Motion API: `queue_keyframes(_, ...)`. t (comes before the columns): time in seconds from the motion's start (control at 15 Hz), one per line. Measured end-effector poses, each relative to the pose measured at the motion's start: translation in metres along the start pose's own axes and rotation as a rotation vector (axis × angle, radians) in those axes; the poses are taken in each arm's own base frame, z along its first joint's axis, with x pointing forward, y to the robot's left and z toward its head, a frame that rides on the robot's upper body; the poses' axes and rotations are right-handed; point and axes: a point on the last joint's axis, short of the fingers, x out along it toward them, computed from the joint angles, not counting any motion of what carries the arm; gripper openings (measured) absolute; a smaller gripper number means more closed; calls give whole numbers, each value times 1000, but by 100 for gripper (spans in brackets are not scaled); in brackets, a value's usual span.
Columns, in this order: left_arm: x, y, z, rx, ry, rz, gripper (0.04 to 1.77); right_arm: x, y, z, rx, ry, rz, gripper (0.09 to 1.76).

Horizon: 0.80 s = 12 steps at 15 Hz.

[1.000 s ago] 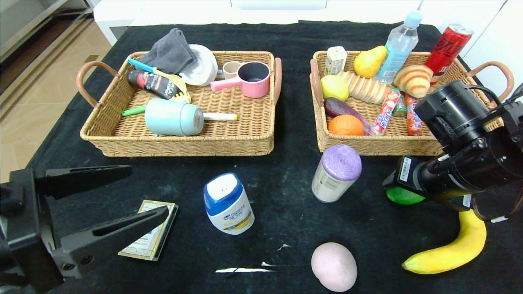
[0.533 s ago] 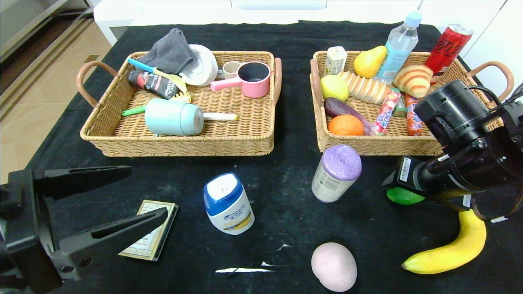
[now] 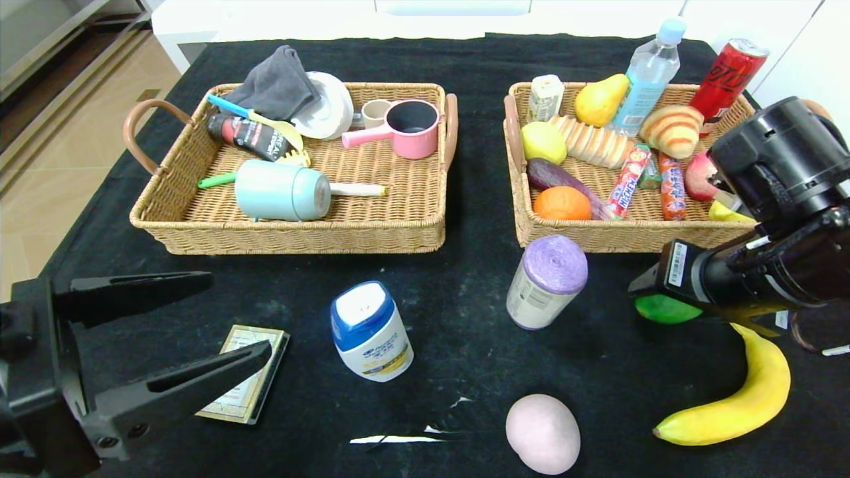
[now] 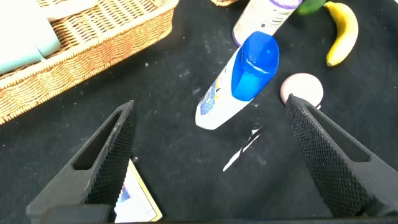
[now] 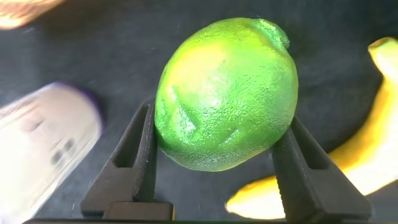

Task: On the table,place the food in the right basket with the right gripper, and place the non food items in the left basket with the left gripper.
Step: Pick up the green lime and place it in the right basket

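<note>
My right gripper (image 5: pixel 214 146) is shut on a green lime (image 5: pixel 227 93), which also shows in the head view (image 3: pixel 666 309) just above the table, in front of the right basket (image 3: pixel 617 236). A banana (image 3: pixel 737 398) lies near it at the front right. My left gripper (image 3: pixel 199 318) is open and empty at the front left, above a small flat booklet (image 3: pixel 242 385). A blue-capped white bottle (image 3: pixel 368 332), a purple-lidded jar (image 3: pixel 548 282) and a pale pink egg-shaped thing (image 3: pixel 543 433) lie on the black table. The left basket (image 3: pixel 299 226) holds non-food items.
The right basket holds fruit, bread, snacks, a water bottle (image 3: pixel 647 73) and a red can (image 3: pixel 727 76). The left basket holds a light blue mug (image 3: pixel 282 191), a pink cup (image 3: pixel 412 129), a grey cloth (image 3: pixel 275 86). A white scrap (image 3: pixel 385 439) lies at the front edge.
My right arm has lifted and shifted a little to the right with the lime in it, uncovering a red apple in the right basket. The left arm has hardly moved.
</note>
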Motion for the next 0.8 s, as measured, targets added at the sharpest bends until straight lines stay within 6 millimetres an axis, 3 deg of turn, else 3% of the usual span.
queue_keyframes(0.4, -3, -1, 1, 11, -11, 2, 172, -33, 1, 9, -54, -39, 42, 110)
queue_keyframes(0.8, -5, -1, 4, 16, -26, -2, 172, -52, 14, 42, -101, -132, 89, 110)
